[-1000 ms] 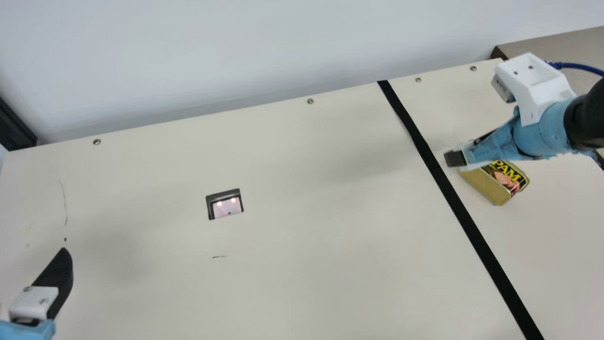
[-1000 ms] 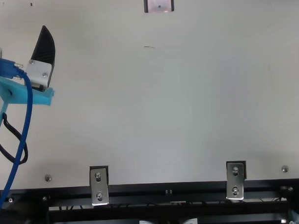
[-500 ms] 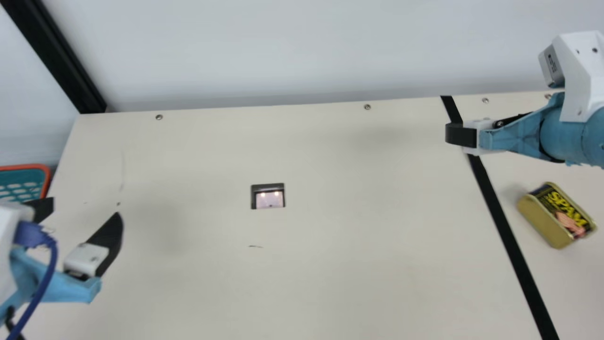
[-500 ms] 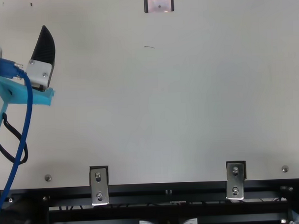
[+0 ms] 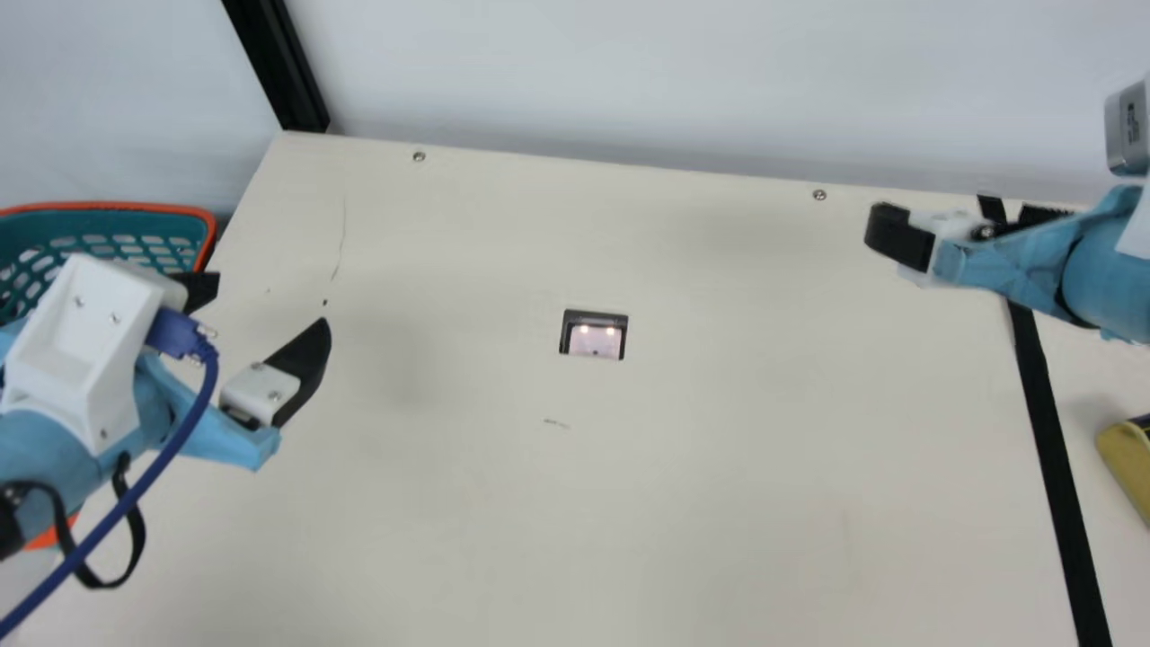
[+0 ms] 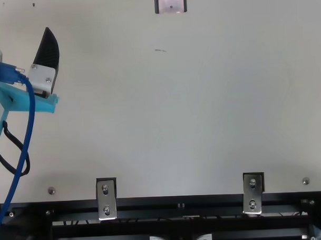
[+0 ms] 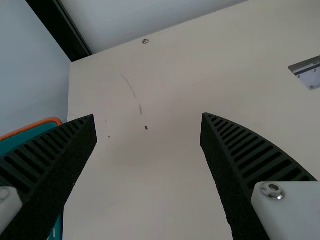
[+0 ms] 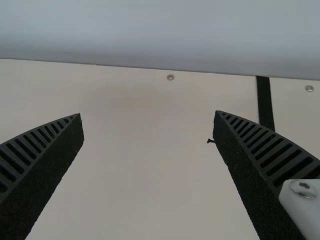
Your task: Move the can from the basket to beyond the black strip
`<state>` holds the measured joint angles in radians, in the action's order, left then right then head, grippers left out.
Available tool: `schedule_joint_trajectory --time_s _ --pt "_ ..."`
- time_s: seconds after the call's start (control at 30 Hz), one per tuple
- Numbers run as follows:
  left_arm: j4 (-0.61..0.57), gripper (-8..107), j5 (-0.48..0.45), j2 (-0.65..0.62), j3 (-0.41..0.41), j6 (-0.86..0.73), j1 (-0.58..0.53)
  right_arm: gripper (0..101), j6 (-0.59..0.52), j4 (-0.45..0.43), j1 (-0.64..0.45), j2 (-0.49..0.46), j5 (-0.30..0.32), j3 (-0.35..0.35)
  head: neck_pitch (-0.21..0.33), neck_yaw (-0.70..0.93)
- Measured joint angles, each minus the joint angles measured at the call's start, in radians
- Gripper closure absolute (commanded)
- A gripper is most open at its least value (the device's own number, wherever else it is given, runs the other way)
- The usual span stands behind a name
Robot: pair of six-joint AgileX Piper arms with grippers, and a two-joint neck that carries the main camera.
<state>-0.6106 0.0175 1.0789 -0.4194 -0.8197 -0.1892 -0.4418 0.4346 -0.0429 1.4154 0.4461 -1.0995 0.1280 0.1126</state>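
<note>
The right gripper [image 5: 957,214], above the table [image 5: 719,503], has its fingers spread wide with nothing between them. The can [image 5: 1125,463], partly cut off by the main view's edge, rests on the table, clear of the gripper and nearer the neck camera. It lies just past the black strip [image 5: 1047,404], on the side opposite the basket [image 5: 212,235]. Farther out, the left gripper [image 5: 269,301], also widely parted and unladen, is situated near the basket.

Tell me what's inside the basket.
Of the basket's inside, a slotted teal wall can be seen. The left arm covers much of the rest, so any contents there cannot be told.
</note>
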Motion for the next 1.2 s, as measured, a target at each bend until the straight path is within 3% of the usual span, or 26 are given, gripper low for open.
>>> schedule_joint_trajectory --time_s 0.23,0.6,1.0,1.2 --pt "0.0 9 0.0 0.0 0.0 0.0 0.0 0 0.046 -0.007 0.047 -0.002 -0.059 0.031 -0.067 0.0" --pt "0.0 9 0.0 0.0 0.0 0.0 0.0 0 0.096 -0.068 0.12 -0.048 -0.187 0.091 -0.067 0.0" --pt "0.0 9 0.0 0.0 0.0 0.0 0.0 0 0.183 -0.195 0.199 -0.217 -0.374 0.311 -0.067 0.0" --pt "0.0 9 0.0 0.0 0.0 0.0 0.0 0 0.228 -0.239 0.214 -0.333 -0.426 0.434 -0.067 0.0"
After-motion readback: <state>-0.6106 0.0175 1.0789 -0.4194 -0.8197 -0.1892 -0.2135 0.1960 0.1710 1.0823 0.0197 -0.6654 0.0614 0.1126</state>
